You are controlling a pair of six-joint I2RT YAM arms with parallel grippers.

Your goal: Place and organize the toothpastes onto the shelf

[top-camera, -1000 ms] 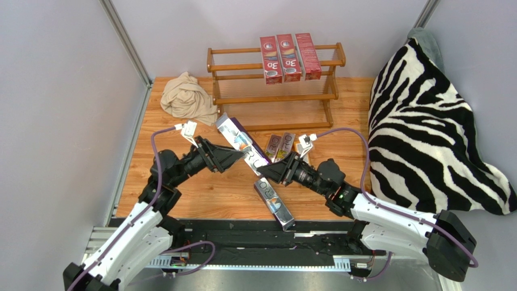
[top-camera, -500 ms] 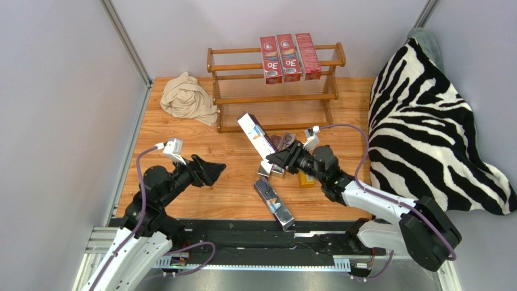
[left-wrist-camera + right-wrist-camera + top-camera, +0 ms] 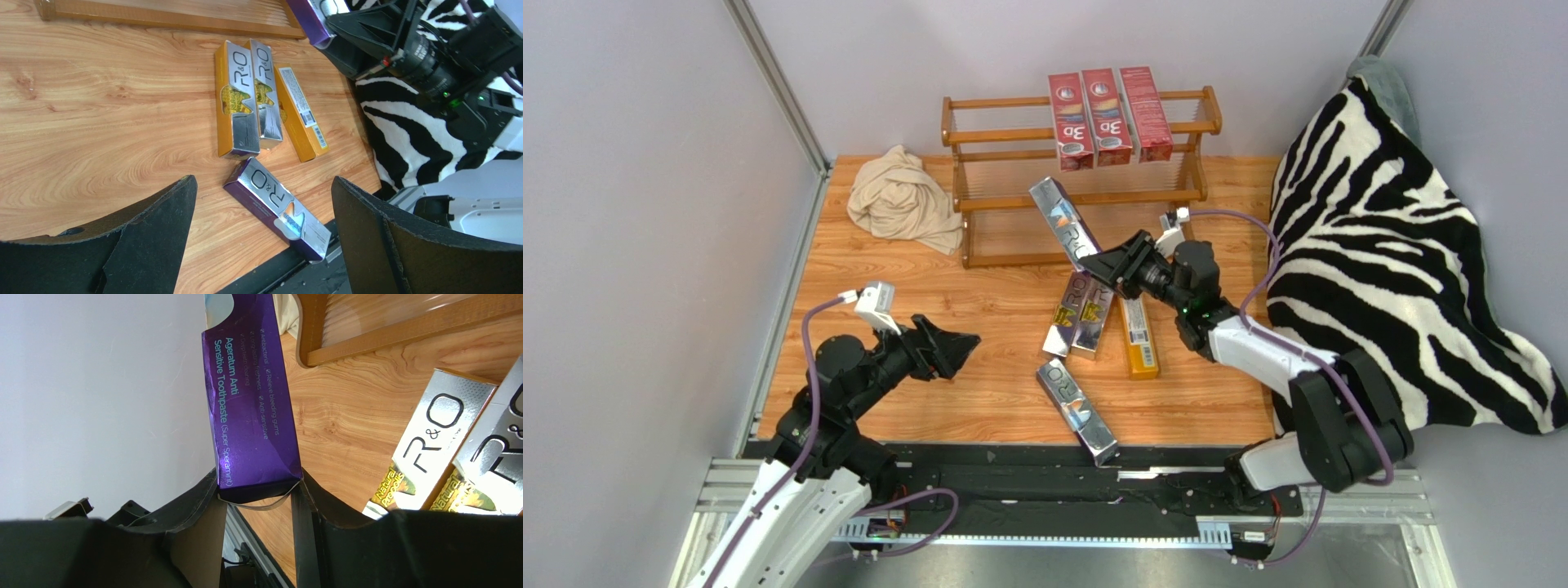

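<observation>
Above table, before shelf: right end effector half closed, clamping purple-silver carton by near end. Carton angled up toward middle rail, probably to slide onto tier. Left end effector wide open, empty, held clear. Three red cartons on top tier; four other cartons flat on table.

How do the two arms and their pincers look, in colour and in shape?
The left arm and the right arm have white shells low down and black joints above. A purple cable runs along each to a small white box at the wrist. The left pincer and right pincer each have two broad matt black fingers tapering to a point.
</observation>
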